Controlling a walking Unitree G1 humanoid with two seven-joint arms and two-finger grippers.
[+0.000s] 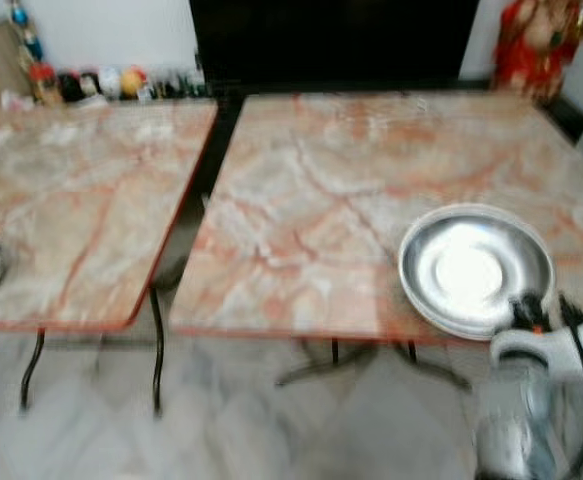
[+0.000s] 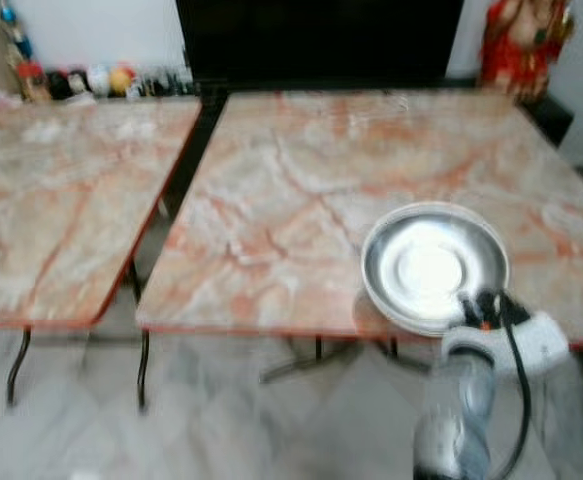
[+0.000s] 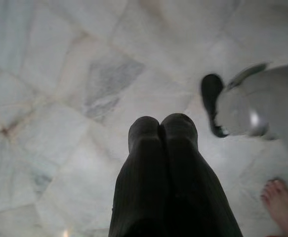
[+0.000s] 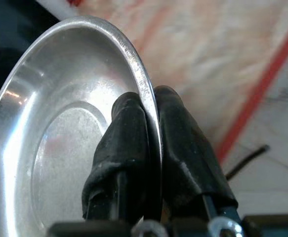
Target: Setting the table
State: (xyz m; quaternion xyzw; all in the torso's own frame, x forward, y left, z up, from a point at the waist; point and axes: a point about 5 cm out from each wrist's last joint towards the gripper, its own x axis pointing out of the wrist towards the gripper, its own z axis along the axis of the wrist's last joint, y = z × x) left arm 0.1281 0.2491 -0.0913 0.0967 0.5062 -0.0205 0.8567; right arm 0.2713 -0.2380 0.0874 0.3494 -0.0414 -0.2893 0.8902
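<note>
Placement step in hand. Right gripper (image 4: 151,128) pinches steel plate (image 1: 476,268) by its near rim, over near edge of marble table (image 1: 311,200). Next, likely: lower flat, then release. Left gripper (image 3: 162,131) closed, empty, moving.

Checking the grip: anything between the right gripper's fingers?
Yes. The steel plate's rim sits pinched between the right gripper's fingers, clearest in the right wrist view.
</note>
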